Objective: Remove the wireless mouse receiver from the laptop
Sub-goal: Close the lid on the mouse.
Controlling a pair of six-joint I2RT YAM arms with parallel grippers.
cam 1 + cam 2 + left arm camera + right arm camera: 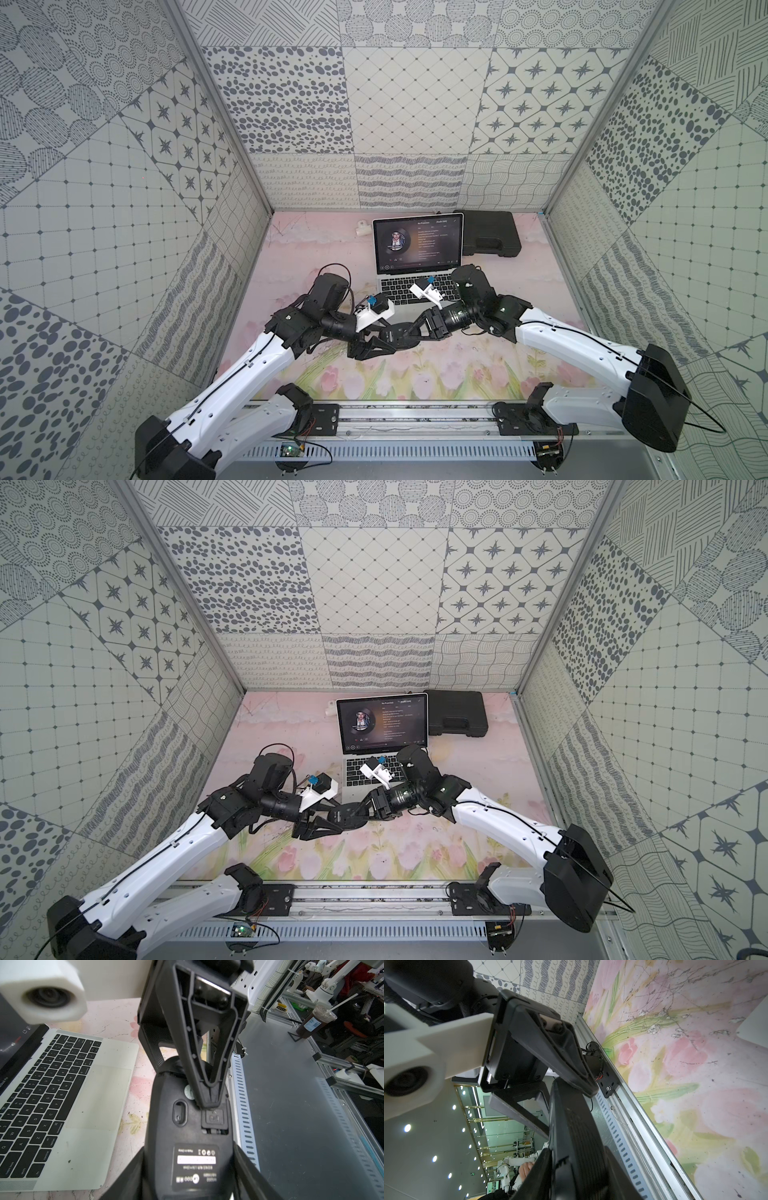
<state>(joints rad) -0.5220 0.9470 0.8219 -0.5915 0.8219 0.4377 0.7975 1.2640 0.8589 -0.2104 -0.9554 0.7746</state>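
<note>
Laptop point(417, 253), slim and silver with black keys, stands open near the back of the flowered table point(498, 370). Its dark screen shows a round portrait and lines of text. Both white-and-black arms reach in from the near rail and meet just in front of its trackpad edge.

A black rectangular case point(490, 235) with a moulded handle lies flat just beside the screen's right side, near the back wall.

Between the arms hangs a black mouse point(187, 1134), held off the table with its underside facing the left wrist camera. Its label, sensor window and a small recess are in view. The left gripper point(189, 1147) pinches this mouse across its width, one finger pressed to each long side.

The right gripper point(577, 1148) meets the mouse from the opposite end and brackets its thin body. One fingertip point(207, 1101) touches the underside at the rim of the recess, and the other finger passes behind the mouse's top face. Its jaws stand narrow, but whether they truly clamp the mouse cannot be told.

A small white object point(362, 227) peeks out behind the laptop's left side.

The wireless mouse receiver point(214, 1118), a tiny black square nub, sits in that recess in the mouse's underside. It lies right against the right fingertip and apart from the laptop.
</note>
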